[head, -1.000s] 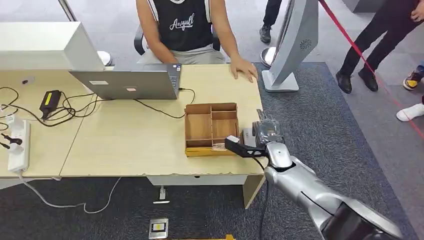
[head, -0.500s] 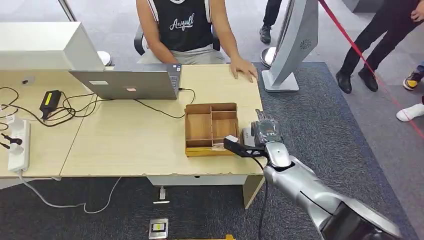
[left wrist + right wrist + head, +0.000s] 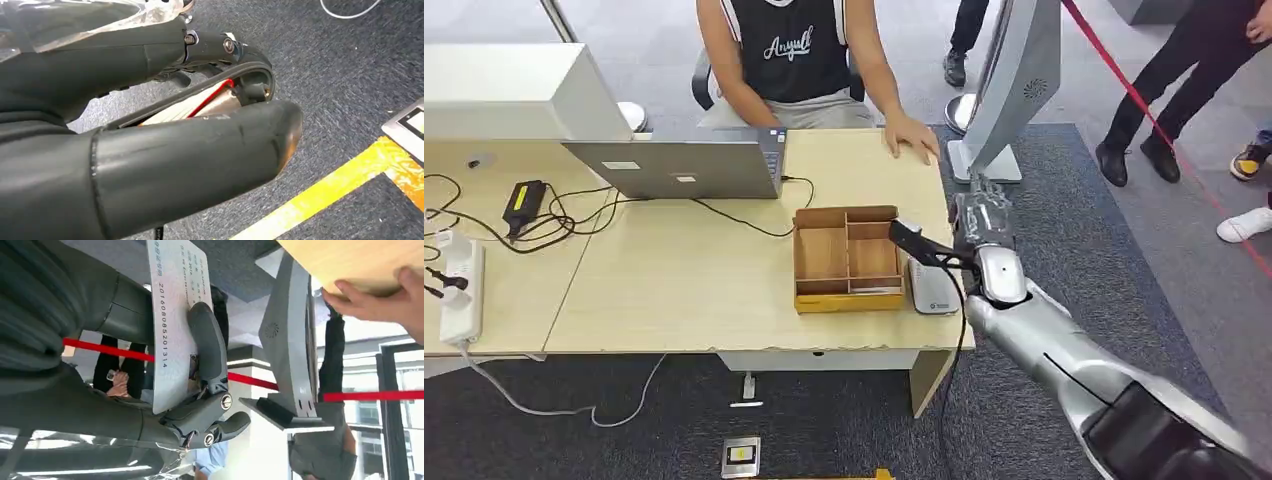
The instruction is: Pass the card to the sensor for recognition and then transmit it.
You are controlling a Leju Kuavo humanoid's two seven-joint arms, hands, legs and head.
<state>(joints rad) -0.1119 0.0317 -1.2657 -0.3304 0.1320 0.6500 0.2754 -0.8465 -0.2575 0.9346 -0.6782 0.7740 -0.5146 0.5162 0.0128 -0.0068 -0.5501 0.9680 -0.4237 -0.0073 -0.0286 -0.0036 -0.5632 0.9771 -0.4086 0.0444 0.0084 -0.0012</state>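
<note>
A dark grey carpet is running under a pale wooden desk, and a red barrier tape is crossing the floor at the far right. At the desk's left end a white power strip is lying beside a black adapter with its tangled cables. Further along, an open grey laptop is facing a seated person, whose hand is resting flat on the desk's far edge. Next comes a wooden tray with compartments, and just beside its right wall a small grey sensor is sitting near the desk's right edge.

The right robot hand is hovering over that edge, beyond the sensor, and is grasping the card. In the right wrist view the white card is being pinched flat between the thick thumb and a darker finger, with its long axis running along the fingers and its printed face toward the camera; which way it points over the desk cannot be told. Behind the hand, a tall grey kiosk stand is rising from the carpet.

The left robot hand is hanging over the carpet beside a yellow floor stripe, its fingers open with nothing in them.
</note>
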